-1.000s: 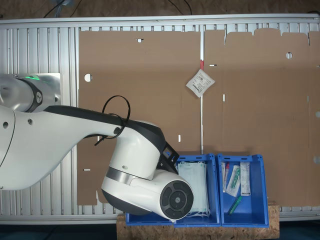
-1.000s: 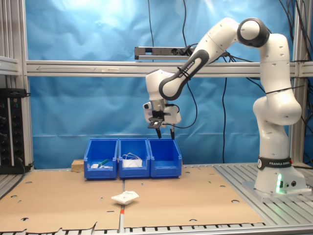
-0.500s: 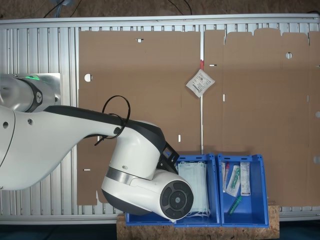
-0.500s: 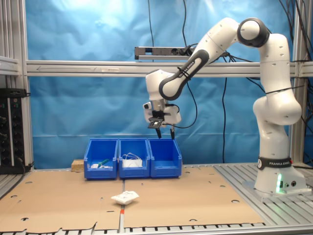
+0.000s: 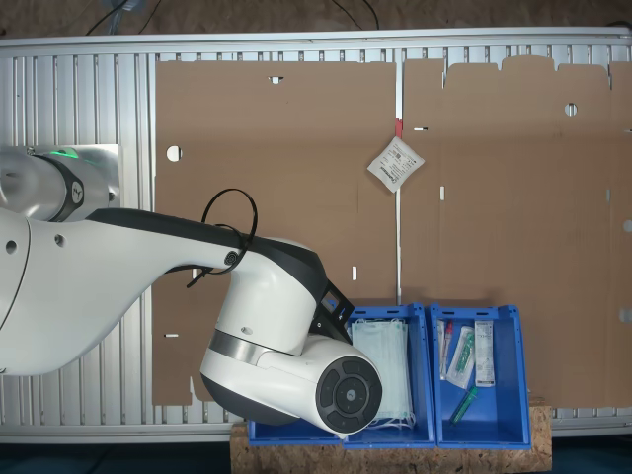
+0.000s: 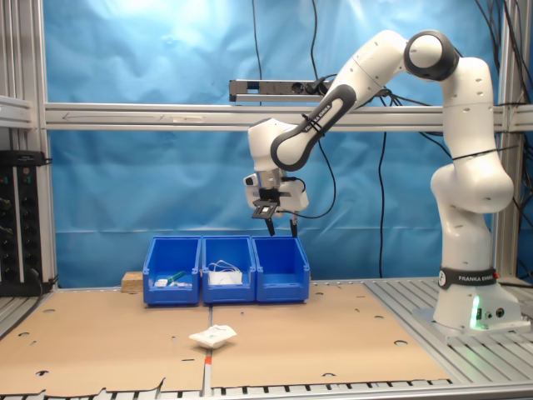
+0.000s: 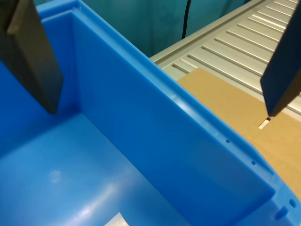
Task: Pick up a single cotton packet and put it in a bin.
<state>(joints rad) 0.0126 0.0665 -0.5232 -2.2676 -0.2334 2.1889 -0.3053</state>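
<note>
A cotton packet (image 5: 395, 163), a small white sachet with a dark printed edge, lies on the cardboard sheet in the open; it also appears near the front of the table as the packet (image 6: 213, 336). My gripper (image 6: 281, 225) hangs open above the blue bin (image 6: 281, 271) at the second exterior view's right end of the row. In the wrist view the gripper (image 7: 160, 113) has its dark fingers (image 7: 33, 56) spread wide over this bin's wall (image 7: 155, 141), with nothing between them. A white corner (image 7: 115, 220) of something shows on the bin floor.
Three blue bins stand in a row at the table's back. The middle bin (image 5: 427, 336) holds pale-green face masks (image 5: 383, 370); the end bin (image 5: 517, 375) holds small packaged items and a green tube. The arm's white body (image 5: 276, 336) overhangs the third bin. Cardboard (image 5: 276, 178) covers the table.
</note>
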